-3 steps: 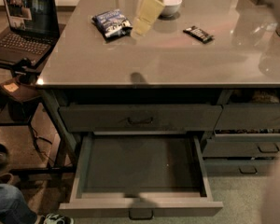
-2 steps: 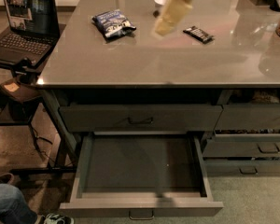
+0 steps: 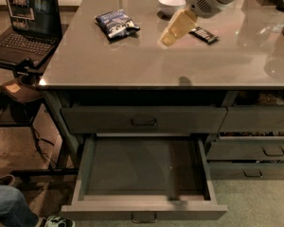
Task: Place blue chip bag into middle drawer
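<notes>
Over the grey countertop (image 3: 132, 63), at about one o'clock in the view, the robot's gripper (image 3: 168, 38) hangs tilted, its pale tip pointing down toward seven o'clock. Whether it is spread or closed cannot be told, and nothing shows in its hold. The blue chip bag (image 3: 116, 23) lies flat on the counter at about ten o'clock from the gripper, near it but not touching. The middle drawer (image 3: 144, 174) stands pulled out at six o'clock, below the counter edge, its long shallow tray bare.

The step in hand looks like the reach for the bag. To do it well, the gripper should travel toward ten o'clock, come down over the bag's middle, and pinch the crinkly film across a narrow part, since a loose foil bag is likely to slide on the smooth top if nudged sideways. Once lifted, the bag needs to clear the counter's front edge before it goes down toward six o'clock into the tray.

Counted: one chip bag; one white bowl (image 3: 172, 3) at twelve o'clock from the gripper; one black candy bar (image 3: 203, 34) at three o'clock from it; one open laptop (image 3: 26, 25) on a side stand at ten o'clock in the view. One wide top drawer (image 3: 144, 119) is closed above the single open one. At least three narrower drawers (image 3: 270, 150) stack at four o'clock. One jeans-clad leg (image 3: 7, 209) sits at seven o'clock.
</notes>
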`<state>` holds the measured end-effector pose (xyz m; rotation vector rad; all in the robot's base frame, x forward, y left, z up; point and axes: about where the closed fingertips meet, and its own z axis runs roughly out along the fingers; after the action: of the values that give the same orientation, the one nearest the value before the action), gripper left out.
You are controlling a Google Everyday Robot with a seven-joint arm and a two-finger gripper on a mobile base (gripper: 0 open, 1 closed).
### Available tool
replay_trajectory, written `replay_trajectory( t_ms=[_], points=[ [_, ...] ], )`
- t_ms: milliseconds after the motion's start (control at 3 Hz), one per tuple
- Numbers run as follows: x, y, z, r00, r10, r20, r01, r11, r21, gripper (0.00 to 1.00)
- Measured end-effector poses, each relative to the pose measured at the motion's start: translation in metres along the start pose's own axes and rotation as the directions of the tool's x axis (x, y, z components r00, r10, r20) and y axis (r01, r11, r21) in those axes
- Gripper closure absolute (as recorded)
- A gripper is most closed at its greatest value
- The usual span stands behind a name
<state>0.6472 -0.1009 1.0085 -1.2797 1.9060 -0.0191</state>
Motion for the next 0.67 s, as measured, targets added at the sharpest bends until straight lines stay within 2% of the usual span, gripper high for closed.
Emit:
replay_trajectory(
  t_ms=[333,667],
  points=[
    [0.007,-0.013,0.048,0.994,0.086,0.064,-0.09,0.9947,0.049,0.0],
    [-0.009,-0.029,0.045,0.988,0.085,0.126,-0.098,0.9898,0.103,0.0]
  ],
)
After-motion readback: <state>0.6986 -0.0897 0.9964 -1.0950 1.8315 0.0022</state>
